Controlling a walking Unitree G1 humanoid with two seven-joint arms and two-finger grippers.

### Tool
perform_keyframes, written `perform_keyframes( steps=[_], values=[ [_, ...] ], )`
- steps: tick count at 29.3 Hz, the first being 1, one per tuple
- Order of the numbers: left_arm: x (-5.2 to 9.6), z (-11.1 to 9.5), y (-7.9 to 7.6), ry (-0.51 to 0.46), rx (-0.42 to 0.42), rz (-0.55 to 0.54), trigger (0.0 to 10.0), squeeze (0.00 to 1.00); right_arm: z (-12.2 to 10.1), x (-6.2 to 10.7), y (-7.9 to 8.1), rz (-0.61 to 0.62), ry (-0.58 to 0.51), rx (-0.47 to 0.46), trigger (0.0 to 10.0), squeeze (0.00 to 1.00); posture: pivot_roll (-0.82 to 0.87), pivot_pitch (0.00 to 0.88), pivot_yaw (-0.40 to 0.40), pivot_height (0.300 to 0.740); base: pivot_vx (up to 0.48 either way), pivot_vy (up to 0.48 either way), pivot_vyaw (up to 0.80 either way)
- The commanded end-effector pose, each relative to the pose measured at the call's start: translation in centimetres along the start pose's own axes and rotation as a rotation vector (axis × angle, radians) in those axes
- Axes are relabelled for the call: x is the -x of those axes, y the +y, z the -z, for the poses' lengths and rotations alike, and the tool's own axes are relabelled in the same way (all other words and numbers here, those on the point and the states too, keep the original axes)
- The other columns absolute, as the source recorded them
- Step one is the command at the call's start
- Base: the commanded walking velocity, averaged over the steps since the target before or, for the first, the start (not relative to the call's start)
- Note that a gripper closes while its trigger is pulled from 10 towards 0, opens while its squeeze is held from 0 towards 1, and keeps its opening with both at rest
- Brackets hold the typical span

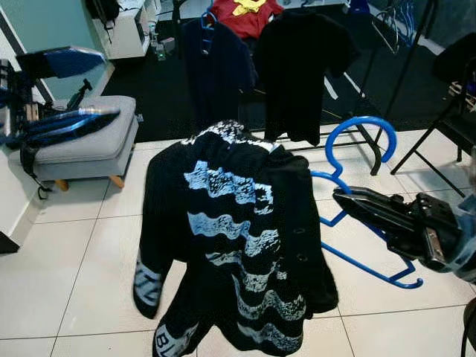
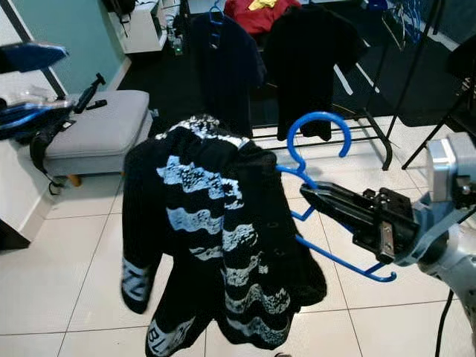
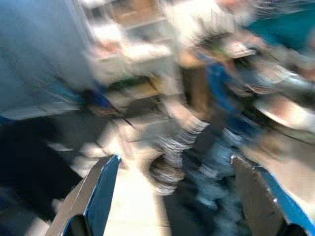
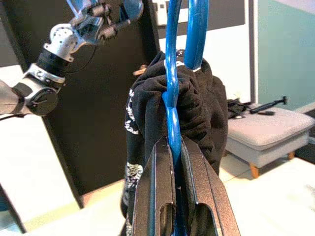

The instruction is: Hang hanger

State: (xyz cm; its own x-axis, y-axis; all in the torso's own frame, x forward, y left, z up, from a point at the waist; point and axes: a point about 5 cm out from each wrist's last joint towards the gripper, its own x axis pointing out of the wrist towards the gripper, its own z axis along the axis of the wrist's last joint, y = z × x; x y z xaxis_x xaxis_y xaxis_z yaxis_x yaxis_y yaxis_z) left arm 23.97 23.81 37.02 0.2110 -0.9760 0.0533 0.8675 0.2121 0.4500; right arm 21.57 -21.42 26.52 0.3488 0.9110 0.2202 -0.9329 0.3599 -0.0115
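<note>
Tiled floor (image 1: 67, 282), grey ottoman (image 1: 89, 141) at left, clothes rack (image 1: 379, 141) w/ hung shirts (image 1: 301, 67) ahead. Blue hanger (image 2: 316, 126), draped w/ a black patterned top (image 1: 238, 238), is clamped at its neck by the right gripper (image 2: 316, 195), held mid-air short of the rack. Left gripper (image 3: 172, 196) is seen spread wide, raised off to the left. Hook should be kept upright & lifted over the rail, judging by the gap.

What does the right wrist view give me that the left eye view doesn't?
Right wrist view alone: a close-up of the right gripper's black fingers pinching the blue plastic hanger's rod, and the raised left gripper's white arm. Left eye view alone: the black metal clothes rack with hung shirts ahead. Both: the black white-patterned garment draped on the hanger, and the grey padded footstool.
</note>
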Motion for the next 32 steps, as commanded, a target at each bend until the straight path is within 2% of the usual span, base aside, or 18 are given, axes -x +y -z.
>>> perform_keyframes(
  steps=[1,2,3,5,6,7,8,9,11,13,16,19,21,22,28,30,31,32],
  values=[
    [-1.9,1.6,-1.3,0.051,0.073,0.163,10.0,0.00,0.2,-0.7,0.6,-0.070,-0.006,-0.022,0.0,0.00,-0.02,0.133,0.069,0.740,0.000,0.000,0.00],
    [-2.7,2.4,-1.6,0.061,0.092,0.199,10.0,0.00,0.4,-0.9,0.6,-0.082,0.000,-0.031,0.0,0.00,-0.02,0.133,0.069,0.740,0.000,0.000,0.00],
    [-2.7,2.4,-1.6,0.061,0.092,0.199,10.0,0.00,0.4,-0.9,0.6,-0.082,0.000,-0.031,0.0,0.00,-0.02,0.133,0.069,0.740,0.000,0.000,0.00],
    [-4.3,3.8,-2.3,0.078,0.112,0.263,10.0,0.00,1.6,-1.4,0.7,-0.108,0.064,-0.048,0.0,0.00,-0.02,0.133,0.070,0.740,0.000,0.000,0.00],
    [-4.3,3.8,-2.3,0.078,0.112,0.263,10.0,0.00,1.6,-1.4,0.7,-0.108,0.064,-0.048,0.0,0.00,-0.02,0.133,0.070,0.740,0.000,0.000,0.00],
    [-5.7,4.6,-2.7,0.049,0.137,0.303,10.0,0.00,2.8,-1.9,0.8,-0.130,0.123,-0.059,0.0,0.00,-0.02,0.131,0.072,0.740,0.000,0.000,0.00],
    [-5.7,4.6,-2.7,0.049,0.137,0.303,10.0,0.00,2.8,-1.9,0.8,-0.130,0.123,-0.059,0.0,0.00,-0.02,0.131,0.072,0.740,0.000,0.000,0.00],
    [-6.4,4.9,-2.8,0.032,0.154,0.304,10.0,0.00,3.1,-2.3,0.7,-0.139,0.132,-0.060,0.0,0.00,-0.02,0.133,0.072,0.740,0.000,0.000,0.00],
    [-6.4,4.9,-2.8,0.032,0.154,0.304,10.0,0.00,3.1,-2.3,0.7,-0.139,0.132,-0.060,0.0,0.00,-0.02,0.133,0.072,0.740,0.000,0.000,0.00],
    [-7.3,5.2,-2.9,0.010,0.179,0.301,10.0,0.00,3.5,-2.8,0.4,-0.149,0.144,-0.054,0.0,0.00,-0.02,0.133,0.072,0.740,0.000,0.000,0.00],
    [-7.7,5.4,-2.9,0.009,0.184,0.290,10.0,0.00,3.7,-3.0,0.2,-0.153,0.152,-0.053,0.0,0.00,-0.02,0.131,0.068,0.740,0.000,0.000,0.00],
    [-7.8,6.3,-3.5,0.068,0.188,0.294,10.0,0.00,4.1,-3.4,-0.1,-0.162,0.165,-0.054,0.0,0.00,-0.01,0.134,0.063,0.740,0.000,0.000,0.00],
    [-7.8,6.3,-3.5,0.068,0.188,0.294,10.0,0.00,4.1,-3.4,-0.1,-0.162,0.165,-0.054,0.0,0.00,-0.01,0.134,0.063,0.740,0.000,0.000,0.00],
    [-7.9,6.9,-3.7,0.111,0.182,0.275,10.0,0.00,4.1,-3.5,-0.1,-0.164,0.165,-0.054,0.0,0.00,-0.01,0.135,0.062,0.740,0.000,0.000,0.00],
    [-8.1,7.4,-3.8,0.144,0.174,0.261,10.0,0.00,4.2,-3.6,-0.1,-0.166,0.164,-0.055,0.0,0.00,-0.01,0.136,0.062,0.740,0.000,0.000,0.00],
    [-8.3,8.1,-4.0,0.197,0.157,0.247,10.0,0.00,4.2,-3.6,-0.1,-0.167,0.164,-0.055,0.0,0.00,-0.01,0.137,0.062,0.740,0.000,0.000,0.00],
    [-8.9,9.2,-4.1,0.251,0.144,0.208,10.0,0.00,4.3,-3.7,-0.1,-0.170,0.165,-0.054,0.0,0.00,-0.01,0.140,0.061,0.740,0.000,0.000,0.00],
    [-8.9,9.2,-4.1,0.251,0.144,0.208,10.0,0.00,4.3,-3.7,-0.1,-0.170,0.165,-0.054,0.0,0.00,-0.01,0.140,0.061,0.740,0.000,0.000,0.00]
  ],
)
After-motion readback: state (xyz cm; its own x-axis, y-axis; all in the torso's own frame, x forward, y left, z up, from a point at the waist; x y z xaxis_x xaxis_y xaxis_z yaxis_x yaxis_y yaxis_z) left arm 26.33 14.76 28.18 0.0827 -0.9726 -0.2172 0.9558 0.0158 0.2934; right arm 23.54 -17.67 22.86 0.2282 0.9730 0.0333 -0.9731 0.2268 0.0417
